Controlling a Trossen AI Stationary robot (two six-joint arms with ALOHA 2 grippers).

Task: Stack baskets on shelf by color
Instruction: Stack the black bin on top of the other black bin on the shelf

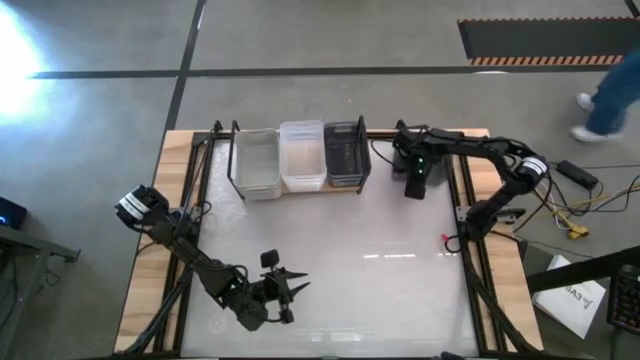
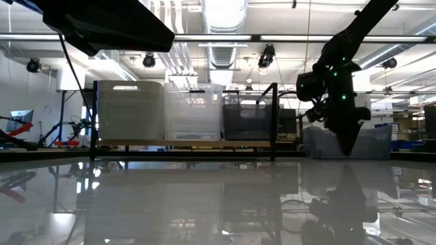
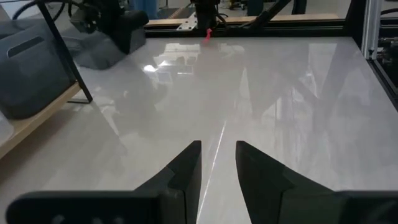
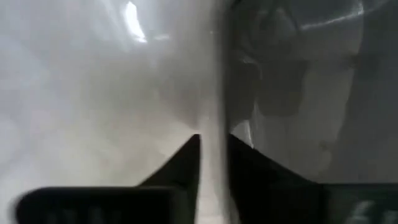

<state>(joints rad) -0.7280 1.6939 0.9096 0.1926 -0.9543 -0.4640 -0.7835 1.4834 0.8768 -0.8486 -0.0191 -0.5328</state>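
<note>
- The shelf (image 1: pixel 300 190) sits along the far edge of the bench (image 1: pixel 380 290), with its black wire uprights at both ends.
- Three baskets stand on it side by side, touching: a whitish light grey basket (image 1: pixel 256 163) on the left, a clear basket (image 1: pixel 302 155) in the middle and a dark grey basket (image 1: pixel 346 153) on the right. In the low view they line up the same way, light grey (image 2: pixel 129 110), clear (image 2: pixel 194 112), dark (image 2: pixel 248 117).
- Pretty much all of the white bench in front of the shelf is open; the wide middle strip between the two arms has nothing on it.
- Wooden edges and black rails run down both sides of the bench, and both arm bases sit out by those rails.
- The right gripper (image 1: pixel 413 187) hangs just beside the right end of the shelf, near the dark grey basket but not touching it, pointing down and off the bench surface in the low view (image 2: pixel 345 146).
- Its fingers (image 4: pixel 186 158) show only a narrow gap and there's the wall of another grey basket between them.
- The left gripper (image 1: pixel 293 287) waits near the front of the bench, well apart from the shelf, well above the surface.
- Its fingers (image 3: pixel 186 168) are apart by a narrow gap, holding nothing, pointing across the bare bench.
</note>
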